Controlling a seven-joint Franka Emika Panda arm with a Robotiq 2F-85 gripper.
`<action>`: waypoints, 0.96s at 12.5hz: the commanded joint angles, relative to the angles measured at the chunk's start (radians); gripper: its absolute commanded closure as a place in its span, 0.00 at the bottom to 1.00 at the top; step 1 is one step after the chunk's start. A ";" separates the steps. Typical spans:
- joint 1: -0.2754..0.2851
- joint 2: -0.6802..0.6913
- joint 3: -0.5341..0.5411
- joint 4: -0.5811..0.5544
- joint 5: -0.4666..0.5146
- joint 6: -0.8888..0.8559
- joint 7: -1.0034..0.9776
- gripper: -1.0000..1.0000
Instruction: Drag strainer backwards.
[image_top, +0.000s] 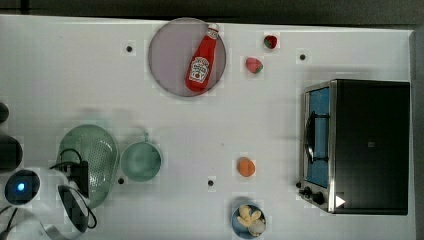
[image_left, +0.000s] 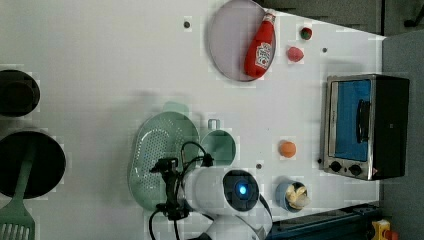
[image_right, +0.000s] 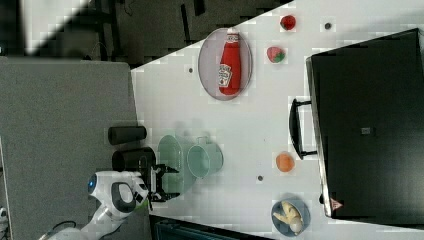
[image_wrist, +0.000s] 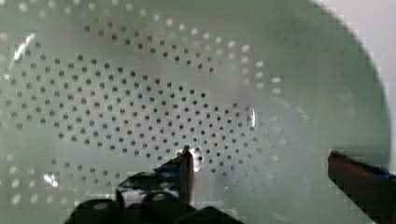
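Gripper (image_wrist: 259, 161) hung over strainer (image_top: 97, 150), fingers spread apart inside the dotted basin, fingertips above the perforated floor. Strainer sat at the top view's lower left, just beside green cup (image_top: 141, 161) on its right. Well apart, toward the top view's right: ketchup bottle (image_top: 202, 60) on round plate (image_top: 167, 55), orange (image_top: 245, 167), toaster oven (image_top: 370, 145).

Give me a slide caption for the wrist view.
Open pincer low inside the pale green strainer, fingertips spread over its perforated basin.
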 joint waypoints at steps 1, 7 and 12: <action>0.063 -0.045 0.000 -0.039 0.013 0.019 0.057 0.00; 0.116 -0.111 -0.002 -0.117 0.015 0.106 0.093 0.00; 0.093 -0.303 -0.156 -0.062 0.009 0.108 -0.195 0.00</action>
